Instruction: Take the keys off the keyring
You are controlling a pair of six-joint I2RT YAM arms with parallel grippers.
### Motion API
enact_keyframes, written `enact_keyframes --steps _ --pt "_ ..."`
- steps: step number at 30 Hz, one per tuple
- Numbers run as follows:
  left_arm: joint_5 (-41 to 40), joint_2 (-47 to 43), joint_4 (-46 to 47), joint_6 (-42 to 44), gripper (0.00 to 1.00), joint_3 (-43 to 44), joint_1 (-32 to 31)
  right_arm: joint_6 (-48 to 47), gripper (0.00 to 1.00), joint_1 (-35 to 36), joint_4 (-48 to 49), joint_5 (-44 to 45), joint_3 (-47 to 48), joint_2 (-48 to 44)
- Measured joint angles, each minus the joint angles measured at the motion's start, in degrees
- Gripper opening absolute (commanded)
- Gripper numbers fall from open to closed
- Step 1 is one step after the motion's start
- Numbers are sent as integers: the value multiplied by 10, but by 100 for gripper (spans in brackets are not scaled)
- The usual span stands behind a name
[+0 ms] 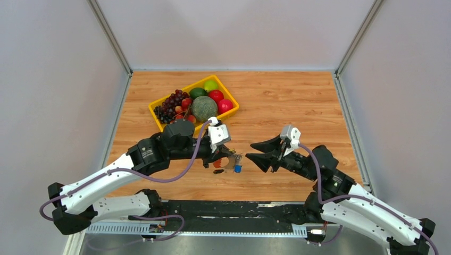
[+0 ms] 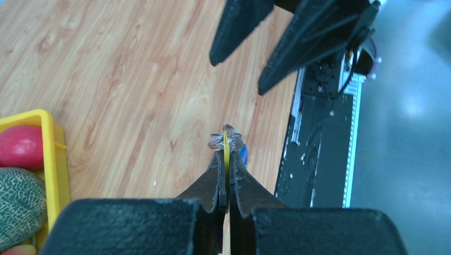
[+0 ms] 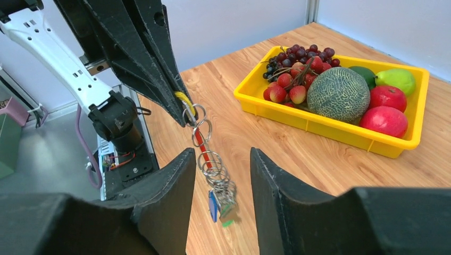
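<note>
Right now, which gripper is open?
The right gripper: its jaws stand apart, facing the hanging keyring. The left gripper is pinched shut on the keyring's yellow top end.

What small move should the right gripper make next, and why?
Probably ease the right gripper forward and close it on the small blue-headed key. Its jaws stand open, the silvery keyring chain hangs ahead of them, and the shut left gripper pinches its top.

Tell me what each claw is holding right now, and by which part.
The left claw pinches the keyring by a yellow piece at its top end. The right claw is open either side of it, holding nothing.
</note>
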Motion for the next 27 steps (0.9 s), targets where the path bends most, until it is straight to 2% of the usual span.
enact_keyframes --steps 4,12,17,22,27 --pt "25 12 -54 39 0 31 0 -19 42 0 1 -4 9 19" --pt "37 42 -176 125 0 99 0 -54 47 0 0 -21 10 57" --pt "37 66 -245 163 0 137 0 -61 47 0 3 -60 10 72" --pt "6 94 -298 190 0 149 -12 -62 47 0 12 -90 10 98" --pt "-75 113 -353 220 0 166 -61 -63 47 0 21 -98 7 105"
